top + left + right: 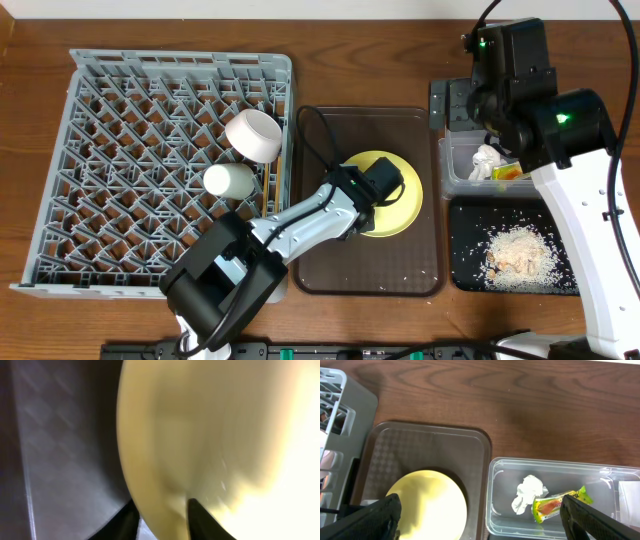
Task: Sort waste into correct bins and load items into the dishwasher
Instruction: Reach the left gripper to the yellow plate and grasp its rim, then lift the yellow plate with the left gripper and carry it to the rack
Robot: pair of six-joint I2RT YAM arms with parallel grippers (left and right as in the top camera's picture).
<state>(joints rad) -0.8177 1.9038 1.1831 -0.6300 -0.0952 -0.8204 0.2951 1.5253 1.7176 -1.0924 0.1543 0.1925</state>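
1. The left gripper (162,505) is around the plate's rim, not yet closed on it. In the left wrist view one dark finger (127,522) sits under the yellow rim and the other on its upper face.
2. That view is blurred, so I cannot tell whether the plate is lifted or flat.
3. The plate sits in the right half of the brown tray (330,130), with the left arm reaching over the tray to it.
4. The right gripper (480,510) is wide open and holds nothing. It hangs above the seam between the tray and the clear tub (493,490).
5. The tissue (527,492) and the wrapper (557,505) lie side by side in the clear tub.
6. Just in front of it, the black tub (465,240) holds the scraps (515,250).
7. The rack (130,150) stands left of the tray. At its right edge are a small bowl (253,134), tipped on its side, and a cup (228,180).
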